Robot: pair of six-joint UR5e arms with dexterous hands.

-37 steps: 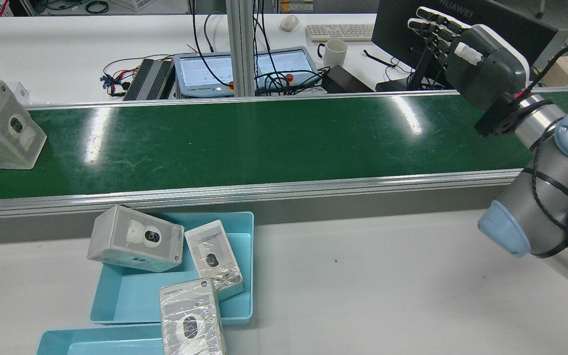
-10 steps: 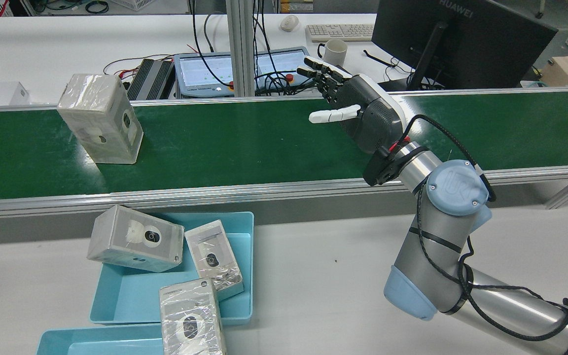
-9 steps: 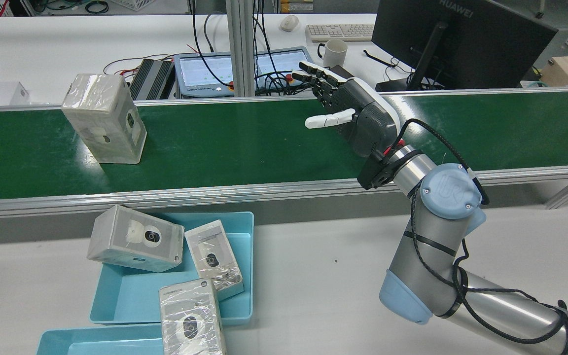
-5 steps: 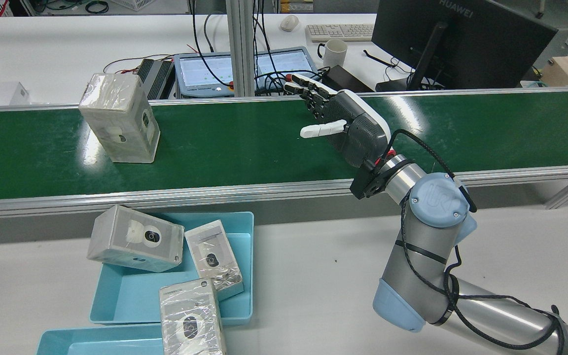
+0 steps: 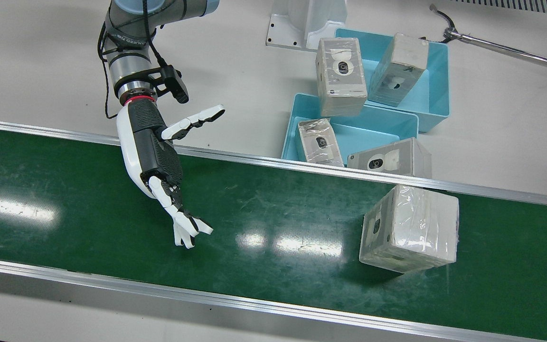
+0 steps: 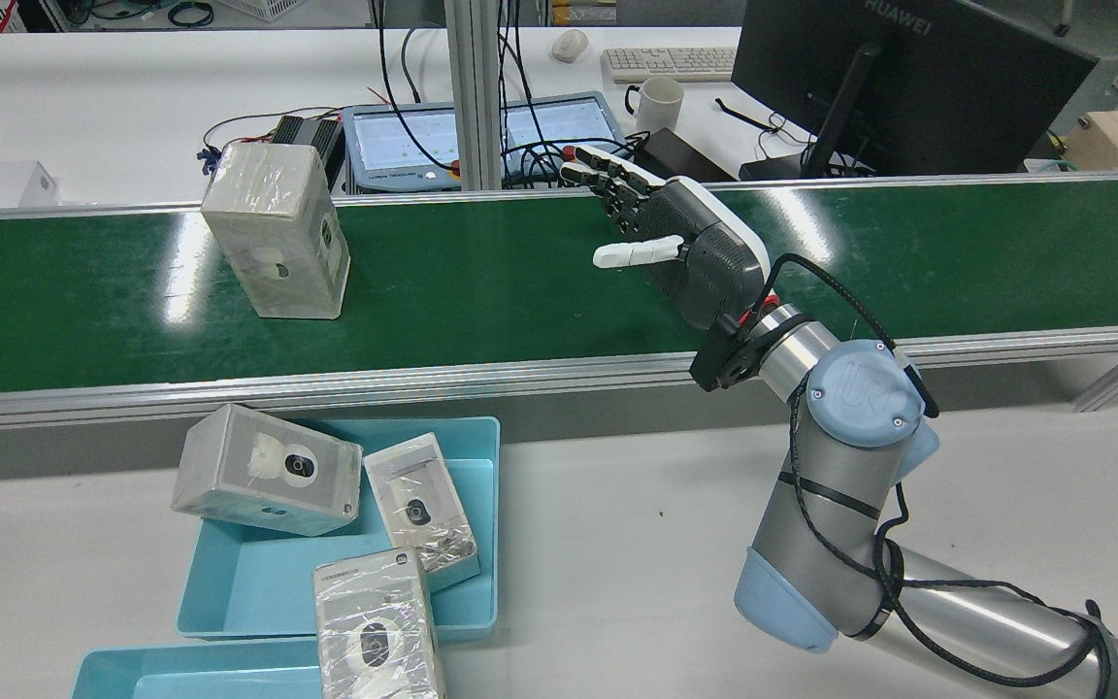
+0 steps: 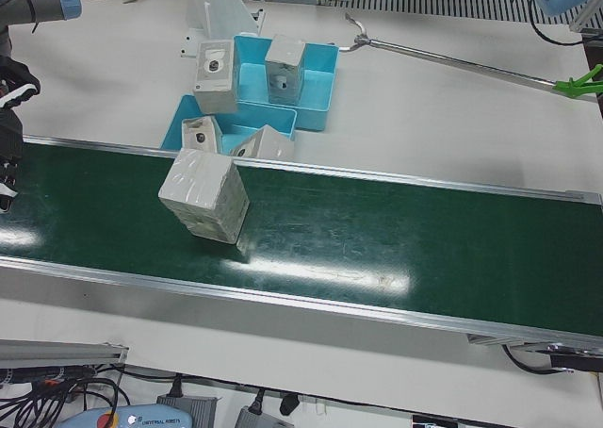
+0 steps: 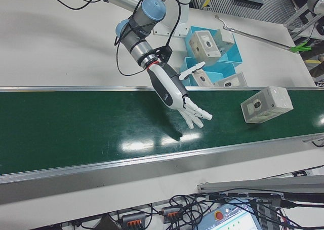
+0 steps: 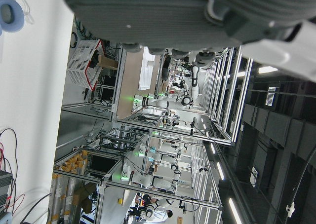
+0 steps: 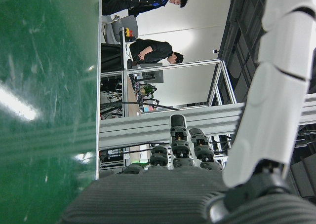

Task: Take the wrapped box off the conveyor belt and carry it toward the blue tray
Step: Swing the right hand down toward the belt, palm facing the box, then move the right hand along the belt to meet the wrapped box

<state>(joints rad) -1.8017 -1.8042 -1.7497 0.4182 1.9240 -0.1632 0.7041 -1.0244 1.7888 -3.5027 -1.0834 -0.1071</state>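
Conveyor belt (image 6: 520,291): green, glossy w/ light glare, aluminium side rails, runs across white table (image 6: 617,544)
Blue tray (image 6: 258,573): two light-blue trays on table beside belt, holding similar wrapped boxes, one leaning on the rim
Wrapped box (image 6: 276,231): grey-white carton in clear film, camera pic on side, upright on belt, well apart from right robot hand (image 6: 675,243)
Right robot hand: over belt, fingers spread, holding nothing
Left robot hand (image 9: 197,12): only in own view; state can't tell
Background: monitor (image 6: 908,87), mug (image 6: 658,103), keyboard (image 6: 671,62), cables
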